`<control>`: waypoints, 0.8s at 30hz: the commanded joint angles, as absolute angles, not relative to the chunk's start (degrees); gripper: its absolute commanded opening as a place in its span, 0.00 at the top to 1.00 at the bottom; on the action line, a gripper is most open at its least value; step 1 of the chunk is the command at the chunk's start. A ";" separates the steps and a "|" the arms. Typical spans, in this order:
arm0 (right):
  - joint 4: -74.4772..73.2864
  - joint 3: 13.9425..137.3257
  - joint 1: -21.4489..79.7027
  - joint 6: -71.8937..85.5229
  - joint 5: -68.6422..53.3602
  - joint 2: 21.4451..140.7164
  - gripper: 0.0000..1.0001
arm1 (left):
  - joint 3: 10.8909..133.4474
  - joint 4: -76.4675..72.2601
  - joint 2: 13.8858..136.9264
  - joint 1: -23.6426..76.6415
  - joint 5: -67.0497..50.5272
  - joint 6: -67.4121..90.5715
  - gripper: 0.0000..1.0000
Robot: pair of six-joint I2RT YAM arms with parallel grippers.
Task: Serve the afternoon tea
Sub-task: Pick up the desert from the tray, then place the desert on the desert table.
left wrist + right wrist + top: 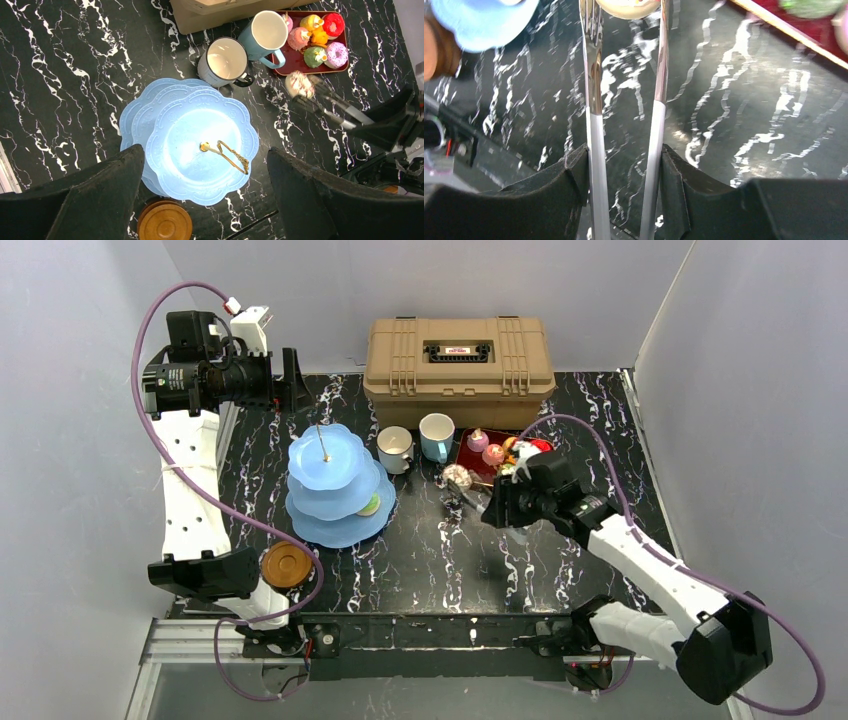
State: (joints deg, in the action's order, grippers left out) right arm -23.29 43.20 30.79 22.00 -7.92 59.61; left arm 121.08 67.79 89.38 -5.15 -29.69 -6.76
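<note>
The light-blue three-tier cake stand (335, 485) stands left of centre, with one green-yellow donut (370, 505) on a lower tier. My left gripper (291, 380) hangs high above the stand, open and empty; in the left wrist view (204, 152) its fingers frame the stand (195, 145). My right gripper (495, 508) is shut on the metal tongs (594, 75), which pinch a pale small cake (458, 477) above the table between the mugs and the tray. The white mug (395, 448) and light-blue mug (436, 435) stand beside the stand. Brown saucers (287, 565) are stacked at the front left.
The dark-red tray (476, 472) holds several small cakes (315, 40) right of the mugs. The tan toolbox (458, 358) sits at the back centre. Grey walls close in both sides. The table's front edge runs along the arm bases.
</note>
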 commanded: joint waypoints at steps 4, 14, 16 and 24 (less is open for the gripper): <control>-25.31 51.54 47.75 23.42 -4.42 62.21 0.73 | 121.55 69.29 89.29 -5.45 -30.28 -6.86 0.10; -17.81 56.42 62.97 25.06 -0.58 72.92 0.73 | 123.35 71.19 89.68 -5.49 -29.93 -8.03 0.09; -15.66 56.95 64.38 25.15 -0.48 75.23 0.73 | 124.32 72.38 90.05 -5.47 -29.96 -8.97 0.09; -9.51 59.72 65.98 24.69 -0.87 80.78 0.73 | 126.85 74.43 90.81 -5.45 -28.66 -10.22 0.08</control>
